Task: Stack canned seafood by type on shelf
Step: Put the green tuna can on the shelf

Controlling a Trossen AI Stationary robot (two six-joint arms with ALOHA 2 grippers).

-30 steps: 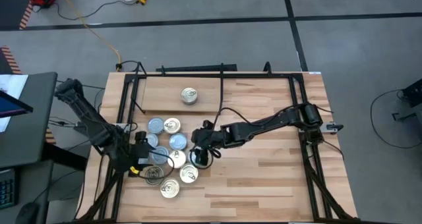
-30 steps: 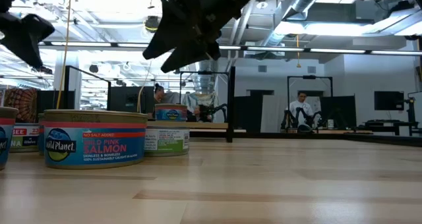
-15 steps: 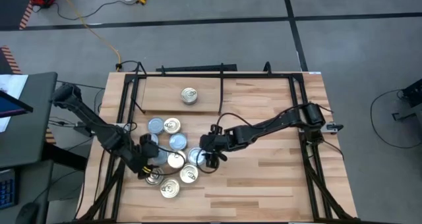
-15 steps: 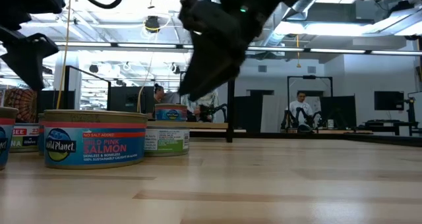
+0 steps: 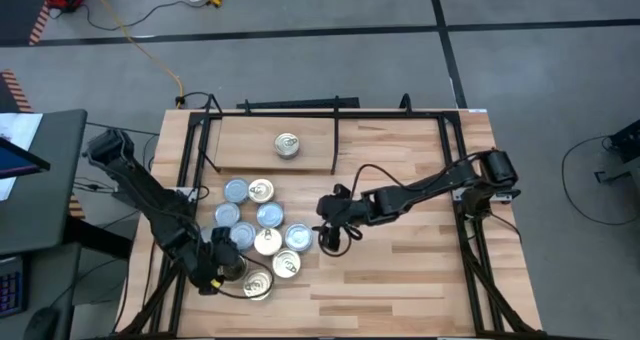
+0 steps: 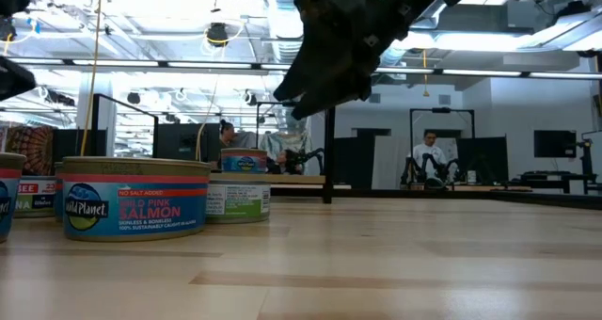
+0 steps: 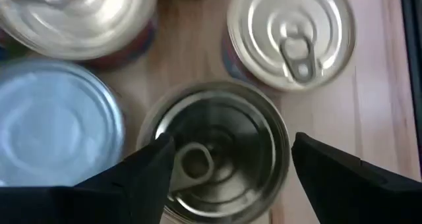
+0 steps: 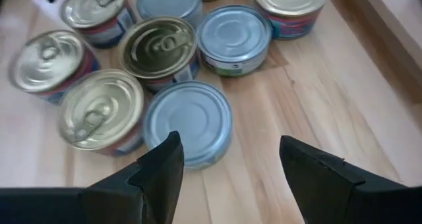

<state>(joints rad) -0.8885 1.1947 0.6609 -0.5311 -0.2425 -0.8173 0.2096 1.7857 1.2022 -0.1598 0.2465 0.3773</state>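
Several flat round tins stand bunched on the tabletop (image 5: 400,270), some blue-grey topped (image 5: 269,216), some gold with pull tabs (image 5: 287,264). One gold-topped tin (image 5: 287,145) rests on the shelf plank (image 5: 250,140) at the far side. My left gripper (image 5: 222,263) hangs open over a gold pull-tab tin (image 7: 217,151) at the bunch's near left, a finger on either side, touching nothing. My right gripper (image 5: 335,238) is open and raised (image 6: 315,85), just right of the bunch, facing a blue-grey tin (image 8: 188,122).
A black metal frame (image 5: 190,150) borders the shelf, and a divider rod (image 5: 334,145) crosses it. Bare wood lies to the right of the tins. In the low view a salmon tin (image 6: 132,198) stands closest. People sit in the room beyond the table.
My left gripper has moved toward the near edge and now hangs over the gold tin at the bunch's near left. My right gripper has drawn back toward the table's right, off the blue-grey tin at the bunch's right edge, which now shows uncovered.
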